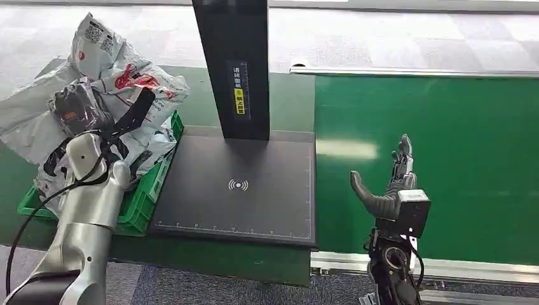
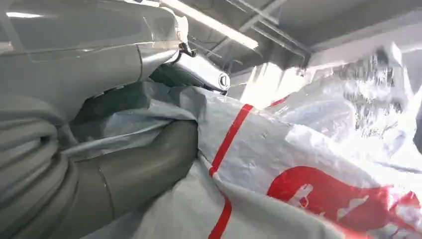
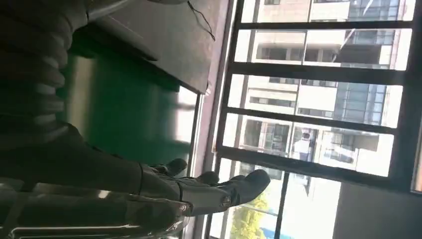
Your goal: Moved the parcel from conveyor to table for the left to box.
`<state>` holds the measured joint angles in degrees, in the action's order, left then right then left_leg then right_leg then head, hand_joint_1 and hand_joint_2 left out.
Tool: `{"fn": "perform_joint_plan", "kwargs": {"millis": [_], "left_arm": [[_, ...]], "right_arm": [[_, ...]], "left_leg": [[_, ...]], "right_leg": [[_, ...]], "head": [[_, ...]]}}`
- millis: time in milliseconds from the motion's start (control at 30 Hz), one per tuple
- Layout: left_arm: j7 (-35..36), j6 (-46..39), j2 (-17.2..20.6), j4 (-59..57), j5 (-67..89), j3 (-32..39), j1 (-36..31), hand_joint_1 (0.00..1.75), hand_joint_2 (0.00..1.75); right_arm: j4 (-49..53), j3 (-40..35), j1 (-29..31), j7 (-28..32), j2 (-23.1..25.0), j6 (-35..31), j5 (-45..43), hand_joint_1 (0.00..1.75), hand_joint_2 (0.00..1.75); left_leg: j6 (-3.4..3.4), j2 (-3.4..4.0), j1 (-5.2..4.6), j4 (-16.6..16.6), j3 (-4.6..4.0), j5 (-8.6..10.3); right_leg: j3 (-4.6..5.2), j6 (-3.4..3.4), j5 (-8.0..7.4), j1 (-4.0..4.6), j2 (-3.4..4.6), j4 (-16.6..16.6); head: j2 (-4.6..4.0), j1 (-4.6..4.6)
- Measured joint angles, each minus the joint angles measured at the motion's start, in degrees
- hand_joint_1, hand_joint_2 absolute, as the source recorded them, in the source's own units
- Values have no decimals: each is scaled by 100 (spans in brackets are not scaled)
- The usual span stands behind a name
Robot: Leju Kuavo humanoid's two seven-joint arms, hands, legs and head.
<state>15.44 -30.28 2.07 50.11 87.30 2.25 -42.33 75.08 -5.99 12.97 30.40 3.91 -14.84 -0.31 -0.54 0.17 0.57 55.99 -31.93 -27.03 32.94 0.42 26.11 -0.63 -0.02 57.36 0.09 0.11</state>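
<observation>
A heap of grey-white plastic parcels (image 1: 136, 79) with red print fills the green box (image 1: 143, 190) at the left of the table. My left hand (image 1: 79, 108) holds a parcel up above that heap. In the left wrist view a fold of the parcel (image 2: 278, 164) runs between the thumb (image 2: 139, 169) and the fingers above it, so the hand grips it. My right hand (image 1: 391, 187) hovers upright over the green conveyor (image 1: 457, 159), fingers spread and holding nothing. The right wrist view shows the same right hand (image 3: 199, 191) stretched out flat.
A black scanning pad (image 1: 238, 187) lies between the box and the conveyor, with a tall black post (image 1: 235, 63) at its far edge. The conveyor's metal rail (image 1: 470, 267) runs along the near side.
</observation>
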Motion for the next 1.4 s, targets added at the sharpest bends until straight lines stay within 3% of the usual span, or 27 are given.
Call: {"fn": "perform_joint_plan", "kwargs": {"millis": [133,300,767,1033,1400], "left_arm": [[174,758,145,-534,-44,-46,-170,175,175],[-330,2094,247,-1413,-968,116,-470,175,175],[-422,2270,317,-2096,-1128,293,-796,175,175],[-744,3359,376,-2325,-2031,394,-997,175,175],[-720,3697,457,-2485,-2277,311,-1070,175,175]], "right_arm": [[-35,-2,27,-11,11,42,96,0,175],[-216,0,181,-9,11,151,136,0,175],[-466,0,321,0,9,188,149,0,175],[-623,-46,419,13,-11,190,96,0,175],[-667,-118,435,4,-31,192,85,0,175]], "left_leg": [[0,0,1,0,1,1],[-4,-1,2,-1,4,5],[-4,-8,1,-1,7,6],[-4,-13,1,-2,14,6],[-3,-16,-1,-2,30,6]], "right_leg": [[-1,0,0,1,0,0],[-3,-4,-3,2,0,1],[-8,-4,-3,1,-2,1],[-18,-3,-2,1,-16,1],[-36,-3,-2,-3,-20,0]], "head": [[0,-7],[0,-4],[0,-4],[0,-4],[0,-4]]}}
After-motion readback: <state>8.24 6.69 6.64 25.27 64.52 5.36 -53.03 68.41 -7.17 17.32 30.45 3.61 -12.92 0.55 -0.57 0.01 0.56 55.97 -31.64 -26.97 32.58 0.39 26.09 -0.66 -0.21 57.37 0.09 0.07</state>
